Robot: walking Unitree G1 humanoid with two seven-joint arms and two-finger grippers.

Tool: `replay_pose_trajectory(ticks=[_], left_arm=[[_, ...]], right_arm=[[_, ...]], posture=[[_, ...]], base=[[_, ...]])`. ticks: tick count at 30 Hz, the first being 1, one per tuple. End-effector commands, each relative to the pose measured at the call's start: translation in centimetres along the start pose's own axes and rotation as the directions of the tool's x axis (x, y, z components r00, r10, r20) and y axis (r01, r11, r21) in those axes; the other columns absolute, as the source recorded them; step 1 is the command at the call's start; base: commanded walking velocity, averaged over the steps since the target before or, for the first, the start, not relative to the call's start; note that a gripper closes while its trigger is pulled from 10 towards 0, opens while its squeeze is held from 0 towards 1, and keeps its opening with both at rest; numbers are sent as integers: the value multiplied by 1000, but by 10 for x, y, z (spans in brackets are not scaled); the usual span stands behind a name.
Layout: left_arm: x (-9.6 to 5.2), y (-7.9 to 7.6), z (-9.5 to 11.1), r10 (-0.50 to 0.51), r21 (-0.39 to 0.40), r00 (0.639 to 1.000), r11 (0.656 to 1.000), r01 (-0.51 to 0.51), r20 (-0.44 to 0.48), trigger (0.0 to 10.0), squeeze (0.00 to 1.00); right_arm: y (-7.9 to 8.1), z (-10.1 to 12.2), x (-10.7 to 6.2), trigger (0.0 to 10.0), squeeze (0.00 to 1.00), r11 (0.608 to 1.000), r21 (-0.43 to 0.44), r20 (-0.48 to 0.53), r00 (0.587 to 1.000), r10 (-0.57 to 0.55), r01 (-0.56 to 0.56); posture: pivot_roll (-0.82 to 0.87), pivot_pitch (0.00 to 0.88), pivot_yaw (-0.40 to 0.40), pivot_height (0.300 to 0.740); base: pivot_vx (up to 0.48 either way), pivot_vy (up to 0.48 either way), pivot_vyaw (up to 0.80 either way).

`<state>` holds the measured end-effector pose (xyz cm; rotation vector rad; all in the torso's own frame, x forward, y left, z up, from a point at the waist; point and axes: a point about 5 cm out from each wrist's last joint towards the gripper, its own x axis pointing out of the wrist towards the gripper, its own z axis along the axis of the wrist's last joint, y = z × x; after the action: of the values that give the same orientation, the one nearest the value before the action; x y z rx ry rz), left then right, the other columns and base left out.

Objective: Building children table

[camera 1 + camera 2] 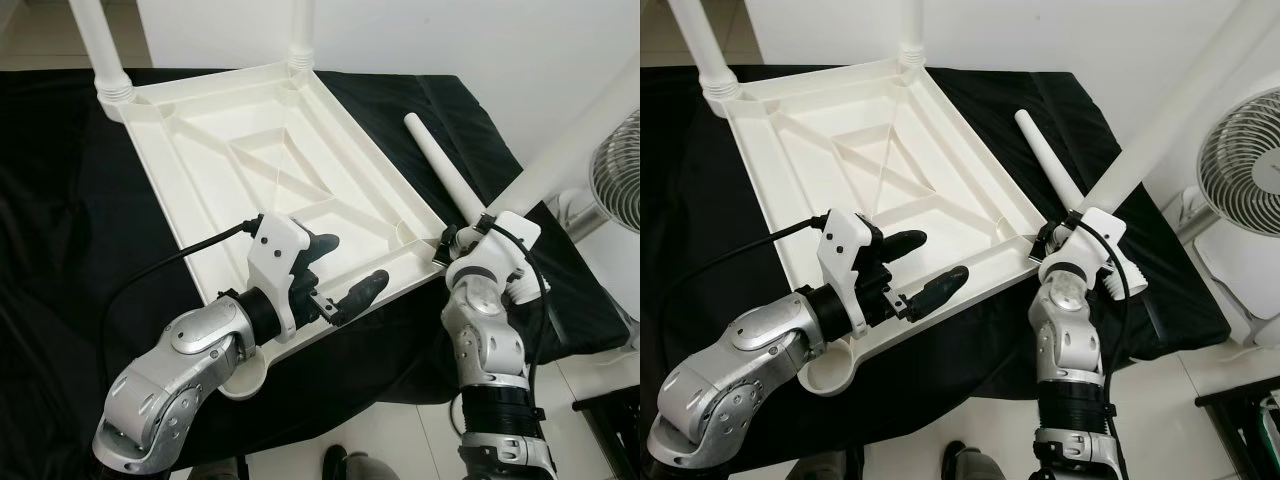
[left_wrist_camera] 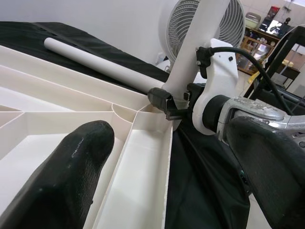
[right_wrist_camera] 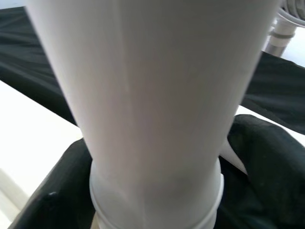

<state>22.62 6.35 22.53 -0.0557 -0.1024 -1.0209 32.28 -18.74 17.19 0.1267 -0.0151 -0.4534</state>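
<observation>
A white plastic table top lies upside down on a black cloth. Two white legs stand in its far corners. A third leg lies loose on the cloth beside its right edge. My right gripper is shut on a fourth leg, which tilts up to the right with its lower end at the top's near right corner. In the right wrist view black fingers flank this leg. My left gripper hovers open over the near edge, holding nothing.
A round leg socket at the near left corner stands open by my left forearm. A white fan stands on the floor at the right, past the cloth's edge. Black cable runs from my left wrist across the cloth.
</observation>
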Motion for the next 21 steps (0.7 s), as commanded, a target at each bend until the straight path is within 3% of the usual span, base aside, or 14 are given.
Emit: replay_pose_trajectory(ticks=[1,4,5,6,7,11,13,21], left_arm=[[1,-4,0,-19,4,1000,1000,19,4,10000,0],[2,-4,1,-20,4,1000,1000,20,5,10000,0],[2,-3,1,-20,4,1000,1000,20,5,10000,0],[2,-3,1,-20,4,1000,1000,20,5,10000,0],[2,-3,1,-21,4,1000,1000,21,6,10000,0],[3,-3,0,-23,3,1000,1000,23,3,10000,0],[3,-3,0,-23,3,1000,1000,23,3,10000,0],[4,-6,-6,-33,-9,999,999,33,-23,10000,0]], right_arm=[[-9,-5,1,10000,1000,1000,-4,-19,1000,-20,20],[-13,-1,5,10000,1000,1000,-10,1,1000,0,0],[-15,2,7,10000,663,1000,-13,16,1000,22,-21],[-15,2,7,10000,663,1000,-13,16,1000,22,-21],[-16,5,9,10000,0,998,-9,26,998,58,-58],[-16,15,11,10000,0,982,-29,70,979,189,-188],[-16,15,11,10000,0,982,-29,70,979,189,-188],[-23,27,13,10000,0,920,-96,90,917,389,-381]], posture=[[58,202,-75,740],[57,201,-73,740],[56,201,-71,740],[56,201,-71,740],[55,201,-71,740],[53,203,-69,740],[53,203,-69,740],[48,208,-67,740]], base=[[0,0,0],[0,0,0],[0,0,0],[0,0,0],[0,0,0],[0,0,0],[0,0,0],[0,0,0]])
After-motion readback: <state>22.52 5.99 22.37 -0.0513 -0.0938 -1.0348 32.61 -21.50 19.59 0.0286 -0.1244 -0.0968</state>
